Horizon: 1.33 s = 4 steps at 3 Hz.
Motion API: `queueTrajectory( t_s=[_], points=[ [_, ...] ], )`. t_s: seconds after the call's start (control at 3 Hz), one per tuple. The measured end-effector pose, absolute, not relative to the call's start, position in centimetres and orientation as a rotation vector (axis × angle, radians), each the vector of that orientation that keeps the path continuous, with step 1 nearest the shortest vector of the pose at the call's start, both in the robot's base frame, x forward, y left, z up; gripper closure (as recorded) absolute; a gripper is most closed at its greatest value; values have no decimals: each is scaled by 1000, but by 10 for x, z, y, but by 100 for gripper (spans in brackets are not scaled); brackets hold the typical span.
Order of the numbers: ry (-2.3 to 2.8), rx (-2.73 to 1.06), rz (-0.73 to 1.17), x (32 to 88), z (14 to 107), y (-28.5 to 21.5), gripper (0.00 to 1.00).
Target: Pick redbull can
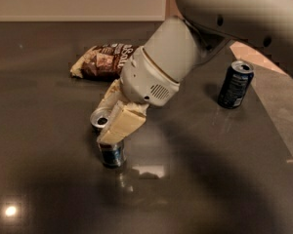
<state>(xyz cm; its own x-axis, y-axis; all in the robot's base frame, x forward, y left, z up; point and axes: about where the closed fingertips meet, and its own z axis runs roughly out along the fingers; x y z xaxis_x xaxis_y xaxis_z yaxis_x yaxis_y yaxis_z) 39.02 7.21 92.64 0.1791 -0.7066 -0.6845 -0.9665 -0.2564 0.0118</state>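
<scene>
The redbull can [112, 153], slim and silver with a dark blue lower band, stands slightly tilted on the dark table at centre left. Its open silver top [101, 118] shows between the fingers. My gripper [106, 126] comes down from the upper right and is shut on the can's upper half. One cream finger [123, 123] lies across the can's front and the other [110, 94] sits behind it. The can's base is at or just above the table surface.
A wider dark blue can [235, 84] stands at the right, near the table's edge. A brown snack bag [102, 61] lies behind the gripper at the back left. My large white arm [224, 9] fills the upper right.
</scene>
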Motion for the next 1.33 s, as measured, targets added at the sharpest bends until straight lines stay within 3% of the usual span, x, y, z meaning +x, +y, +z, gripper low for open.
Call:
queueTrajectory(
  t_s=[0.33, 1.33],
  points=[
    [1602, -2011, 810, 410, 944, 56, 100],
    [1602, -1986, 680, 451, 1015, 16, 100]
  ],
)
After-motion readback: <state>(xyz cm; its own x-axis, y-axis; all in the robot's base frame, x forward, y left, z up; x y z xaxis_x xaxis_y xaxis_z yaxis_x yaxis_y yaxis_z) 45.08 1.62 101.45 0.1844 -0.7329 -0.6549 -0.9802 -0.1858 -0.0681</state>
